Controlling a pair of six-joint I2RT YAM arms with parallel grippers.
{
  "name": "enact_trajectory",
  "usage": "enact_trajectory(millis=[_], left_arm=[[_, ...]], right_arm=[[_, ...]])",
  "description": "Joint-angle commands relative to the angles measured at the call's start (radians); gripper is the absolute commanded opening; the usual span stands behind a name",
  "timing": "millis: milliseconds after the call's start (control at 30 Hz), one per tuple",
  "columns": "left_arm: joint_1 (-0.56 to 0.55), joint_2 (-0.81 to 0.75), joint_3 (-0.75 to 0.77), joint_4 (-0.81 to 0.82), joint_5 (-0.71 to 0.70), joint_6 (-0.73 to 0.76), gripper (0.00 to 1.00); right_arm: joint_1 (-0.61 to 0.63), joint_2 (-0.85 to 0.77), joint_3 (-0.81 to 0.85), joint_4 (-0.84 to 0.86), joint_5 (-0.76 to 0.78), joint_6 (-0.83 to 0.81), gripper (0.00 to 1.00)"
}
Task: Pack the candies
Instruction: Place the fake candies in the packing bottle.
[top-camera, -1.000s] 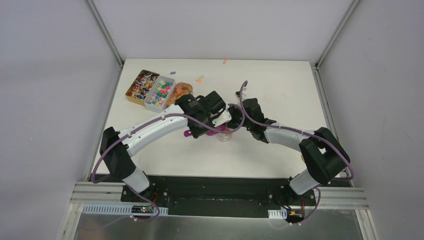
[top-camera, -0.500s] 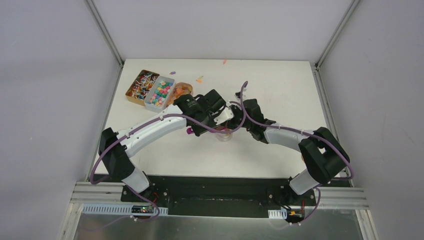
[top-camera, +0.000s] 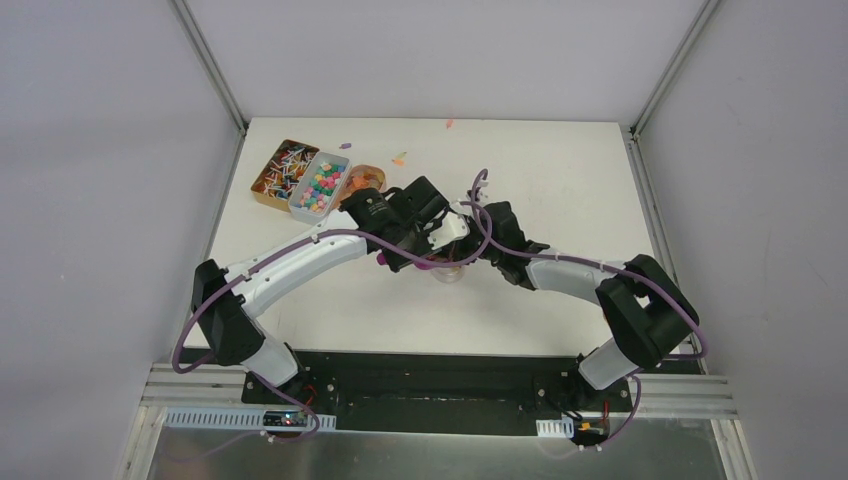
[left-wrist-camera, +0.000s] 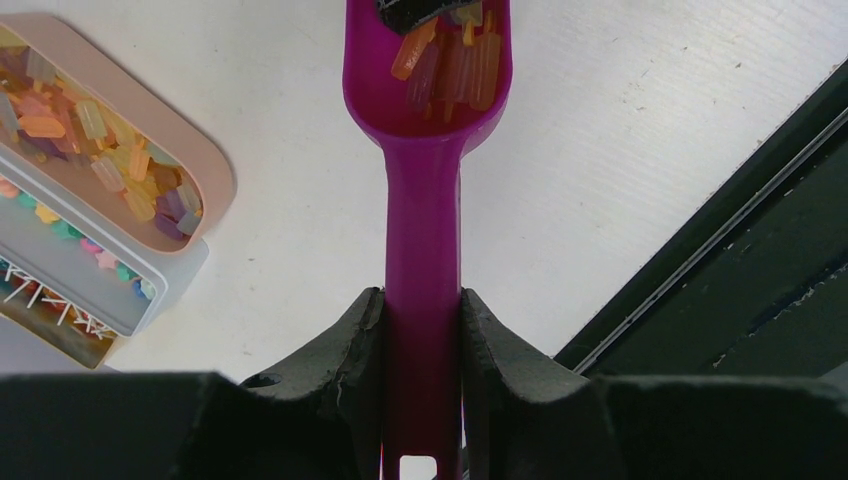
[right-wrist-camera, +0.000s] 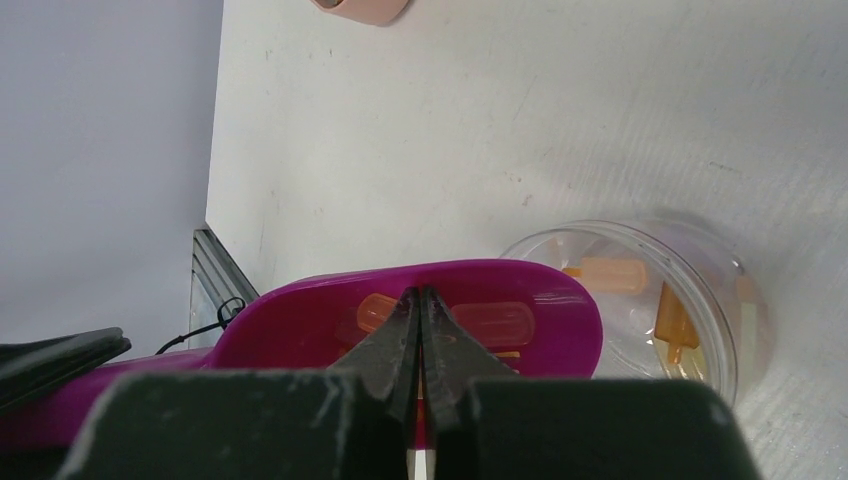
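Note:
My left gripper (left-wrist-camera: 422, 305) is shut on the handle of the magenta scoop (left-wrist-camera: 424, 230). The scoop bowl holds several orange-amber candies (left-wrist-camera: 455, 65). In the right wrist view the scoop bowl (right-wrist-camera: 420, 325) hangs beside and partly over the open clear jar (right-wrist-camera: 650, 300), which holds a few amber candies (right-wrist-camera: 672, 320). My right gripper (right-wrist-camera: 421, 300) is shut and empty, its tips pressed into the scoop bowl among the candies. In the top view both grippers meet over the jar (top-camera: 447, 270) at the table's middle.
A pink tray of amber and mixed candies (left-wrist-camera: 110, 170), a grey tray of coloured candies (top-camera: 320, 185) and a brown tray of sticks (top-camera: 280, 170) stand at the back left. A few loose candies (top-camera: 399, 158) lie near the back edge. The table's near edge (left-wrist-camera: 700, 240) is close.
Both grippers and the scoop have stayed almost in place over the jar. The grips have not changed.

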Motion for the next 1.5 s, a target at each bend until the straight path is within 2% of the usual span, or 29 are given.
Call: enact_trajectory(millis=[0, 133, 233, 700, 1467], left_arm=[[-0.008, -0.049, 0.052, 0.052, 0.015, 0.018, 0.0], [-0.009, -0.046, 0.058, 0.046, 0.026, 0.02, 0.0], [-0.009, -0.043, 0.066, 0.023, 0.054, 0.027, 0.0], [-0.008, 0.001, 0.115, -0.032, 0.029, 0.036, 0.0], [-0.009, 0.04, 0.141, -0.109, 0.003, 0.028, 0.0]], right_arm=[[0.016, -0.001, 0.012, 0.007, 0.006, -0.001, 0.01], [0.017, -0.019, 0.02, -0.005, 0.006, -0.001, 0.01], [0.017, -0.03, 0.032, -0.034, 0.061, -0.088, 0.0], [0.006, -0.107, 0.045, -0.092, 0.115, -0.132, 0.0], [-0.14, -0.245, 0.038, -0.174, 0.073, -0.18, 0.0]])
